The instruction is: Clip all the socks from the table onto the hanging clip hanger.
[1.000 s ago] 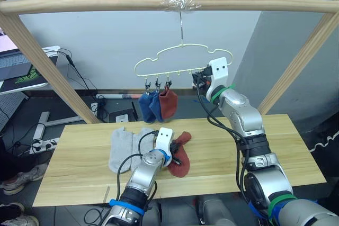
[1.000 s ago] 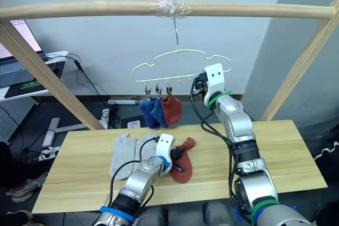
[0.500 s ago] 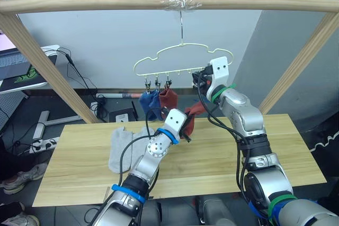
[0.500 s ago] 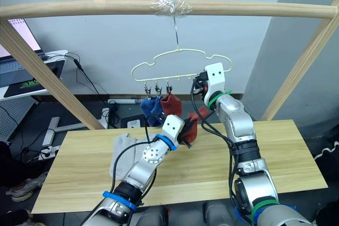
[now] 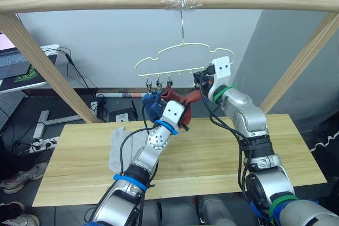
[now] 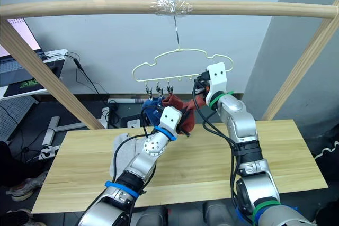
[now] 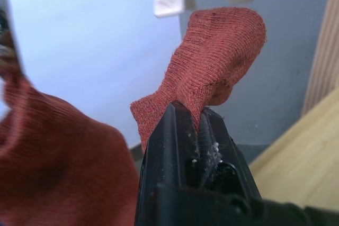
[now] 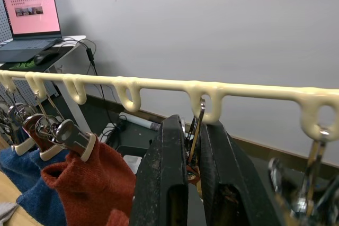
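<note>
The pale yellow clip hanger (image 5: 180, 59) hangs by its hook from the wooden pole. Two blue socks (image 5: 151, 107) and one rust red sock (image 5: 169, 95) hang from its left clips. My left gripper (image 5: 186, 124) is raised beneath the hanger, shut on a second rust red sock (image 7: 222, 62), whose free end reaches up toward the clips. My right gripper (image 8: 192, 125) is shut on a metal clip (image 8: 198, 117) under the hanger's bar (image 8: 159, 84). Two light grey socks (image 5: 122, 146) lie on the left part of the table (image 5: 238, 152).
A thick wooden pole (image 5: 106, 1) spans the top on slanted legs (image 5: 37, 56) at both sides. A laptop (image 5: 10, 62) sits on a side desk at the far left. Cables and a power strip lie on the floor to the left of the table.
My left gripper has lifted the rust red sock off the table and carried it up and right to just under the hanger's clips. The right gripper has stayed on its clip.
</note>
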Robot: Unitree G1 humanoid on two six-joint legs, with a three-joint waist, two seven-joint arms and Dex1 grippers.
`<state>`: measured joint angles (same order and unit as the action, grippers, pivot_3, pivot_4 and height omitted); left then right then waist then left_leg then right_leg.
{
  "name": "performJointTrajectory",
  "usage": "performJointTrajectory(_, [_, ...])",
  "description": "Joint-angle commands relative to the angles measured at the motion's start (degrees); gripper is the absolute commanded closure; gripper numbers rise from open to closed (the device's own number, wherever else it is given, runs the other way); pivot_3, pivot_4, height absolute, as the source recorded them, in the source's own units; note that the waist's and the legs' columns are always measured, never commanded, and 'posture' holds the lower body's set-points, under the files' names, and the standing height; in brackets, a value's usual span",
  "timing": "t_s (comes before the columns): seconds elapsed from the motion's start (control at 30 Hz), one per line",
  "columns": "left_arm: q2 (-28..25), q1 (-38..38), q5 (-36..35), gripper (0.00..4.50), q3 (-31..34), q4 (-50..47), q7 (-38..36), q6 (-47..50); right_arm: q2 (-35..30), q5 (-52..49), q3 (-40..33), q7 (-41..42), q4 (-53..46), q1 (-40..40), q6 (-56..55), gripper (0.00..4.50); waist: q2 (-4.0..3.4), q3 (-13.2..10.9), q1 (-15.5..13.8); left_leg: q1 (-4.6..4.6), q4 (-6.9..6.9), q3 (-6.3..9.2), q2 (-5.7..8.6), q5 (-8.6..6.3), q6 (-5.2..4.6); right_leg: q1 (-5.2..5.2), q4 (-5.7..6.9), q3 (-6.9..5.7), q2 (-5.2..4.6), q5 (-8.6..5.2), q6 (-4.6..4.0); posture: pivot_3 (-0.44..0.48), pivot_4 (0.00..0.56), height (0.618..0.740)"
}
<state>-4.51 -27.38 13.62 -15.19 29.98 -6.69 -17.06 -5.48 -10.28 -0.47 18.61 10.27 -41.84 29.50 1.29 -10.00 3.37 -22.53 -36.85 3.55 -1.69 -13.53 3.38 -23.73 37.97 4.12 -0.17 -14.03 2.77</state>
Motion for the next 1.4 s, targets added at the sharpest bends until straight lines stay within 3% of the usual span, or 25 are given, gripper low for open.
performJointTrajectory(0.03, [0.62, -0.78, -0.19, 4.47, 0.92, -1.05, 1.19, -1.65, -0.18, -1.0, -0.52, -0.04, -3.08, -0.35, -0.22, 4.5, 0.0, 0.0, 0.0, 0.0, 0.0, 0.0, 0.0, 0.0, 0.0, 0.0, 0.0, 0.0, 0.0, 0.0, 0.0, -0.052, 0.128, 0.737])
performJointTrajectory(1.17, [3.95, -4.33, -1.34, 4.47, 3.43, 2.06, 1.94, 0.14, 0.82, -4.5, -1.41, -0.21, -4.29, -0.04, 3.62, 4.5, 0.01, -0.01, 0.06, -0.02, 0.0, 0.01, 0.0, 0.0, 0.0, -0.01, 0.0, -0.01, 0.01, -0.01, 0.01, -0.052, 0.133, 0.737])
performJointTrajectory(1.2, [4.04, -4.43, -1.36, 4.5, 3.55, 2.09, 1.96, 0.03, 0.91, -4.59, -1.58, -0.46, -4.28, -0.05, 3.68, 3.79, 0.01, -0.01, 0.06, -0.02, 0.0, 0.01, 0.0, 0.0, 0.0, -0.01, 0.0, -0.01, 0.01, -0.01, 0.01, -0.052, 0.133, 0.737])
performJointTrajectory(1.4, [4.39, -4.57, -1.75, 4.5, 3.83, 1.62, 1.46, -0.49, -0.01, -4.75, -1.79, -0.91, -4.46, 0.15, 3.3, 1.66, 0.01, -0.01, 0.02, -0.04, -0.01, 0.01, 0.0, 0.0, 0.0, -0.01, -0.01, -0.01, 0.01, -0.01, 0.01, -0.048, 0.134, 0.737])
